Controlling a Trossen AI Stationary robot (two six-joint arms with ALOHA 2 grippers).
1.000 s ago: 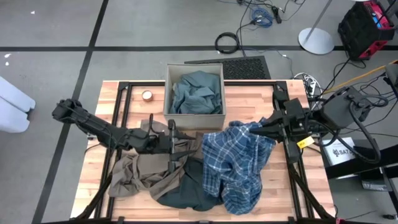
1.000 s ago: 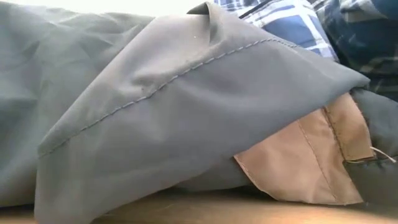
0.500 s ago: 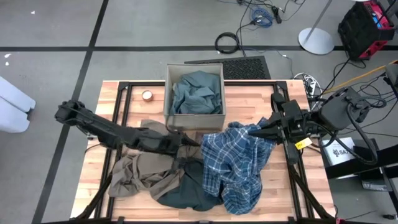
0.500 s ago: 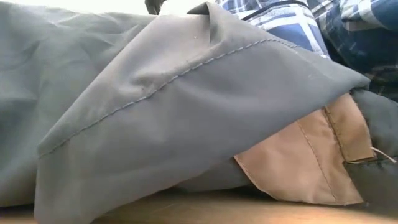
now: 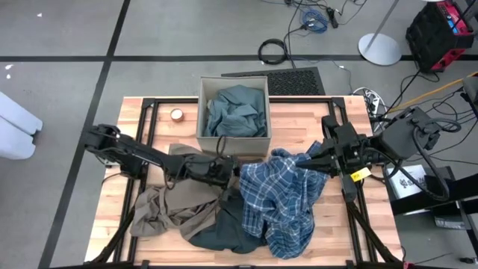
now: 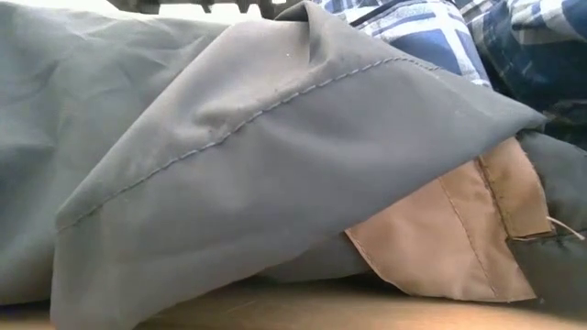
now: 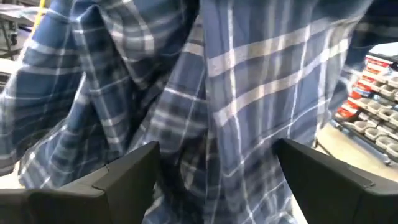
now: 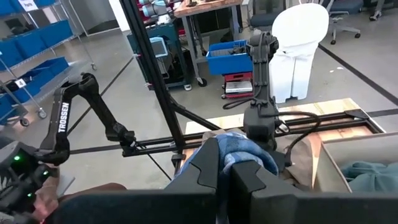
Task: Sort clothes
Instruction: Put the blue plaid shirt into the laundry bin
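Two tools work mid-desk: my right tool (image 5: 317,155) is pinched on the blue plaid shirt (image 5: 284,198), limp and light; my left tool (image 5: 233,173), spread apart, should take a bunched fold.

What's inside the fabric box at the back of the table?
The box holds a crumpled teal-grey shirt that fills it nearly to the rim. Whether anything lies under that shirt cannot be seen, because it covers the bottom of the box.
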